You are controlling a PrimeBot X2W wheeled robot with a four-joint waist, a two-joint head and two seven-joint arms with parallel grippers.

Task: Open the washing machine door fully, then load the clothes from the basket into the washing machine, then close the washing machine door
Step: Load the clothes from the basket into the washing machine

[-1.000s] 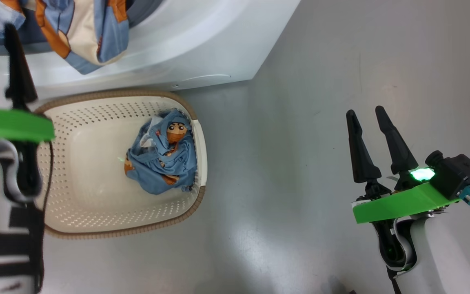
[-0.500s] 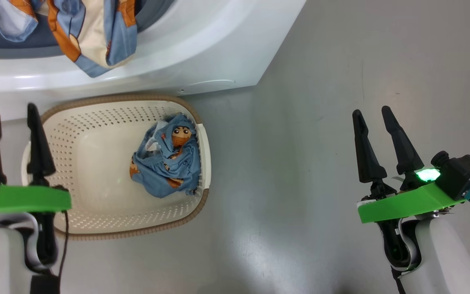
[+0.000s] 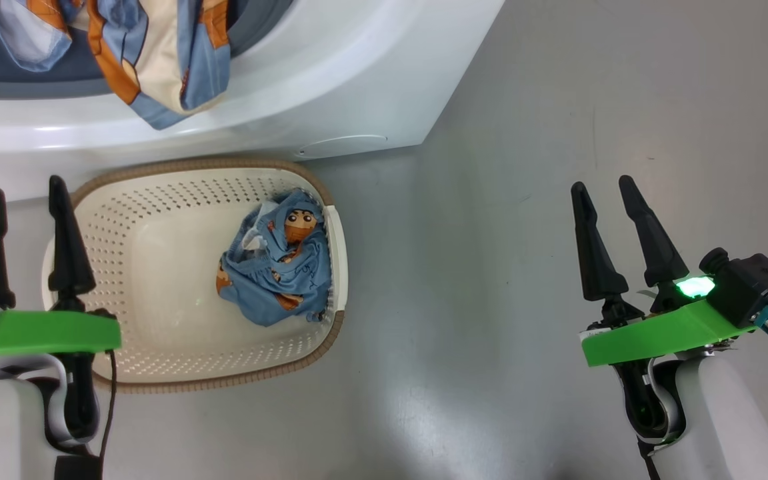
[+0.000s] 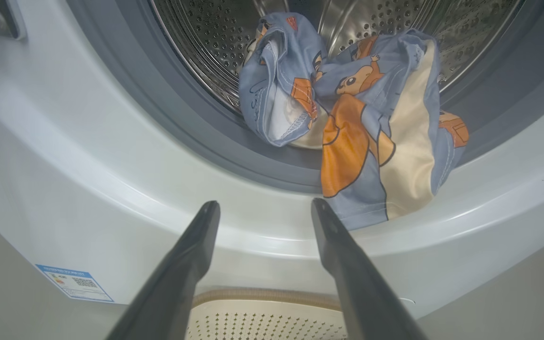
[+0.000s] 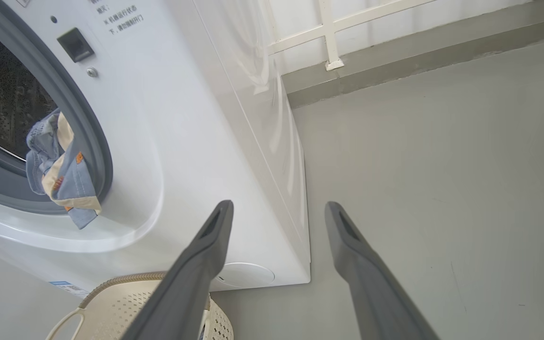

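The cream basket [image 3: 157, 267] stands on the floor before the white washing machine [image 3: 331, 87]. One crumpled blue garment [image 3: 277, 270] lies in the basket's right half. Another blue and cream garment [image 4: 361, 127] hangs out of the steel drum over the grey gasket [image 4: 196, 127] and the white front. My left gripper [image 3: 24, 197] is open and empty, over the basket's left rim. My right gripper [image 3: 601, 190] is open and empty above bare floor, well right of the basket. The door is out of view.
Grey floor [image 3: 491, 200] spreads to the right of the machine. A low wall base and white railing [image 5: 347, 42] run behind the machine. A blue label sticker [image 4: 73, 283] marks the washer's lower front.
My left gripper has drawn back from the drum opening, empty, to the basket's left side. The head view shifted slightly. The right gripper has barely moved.
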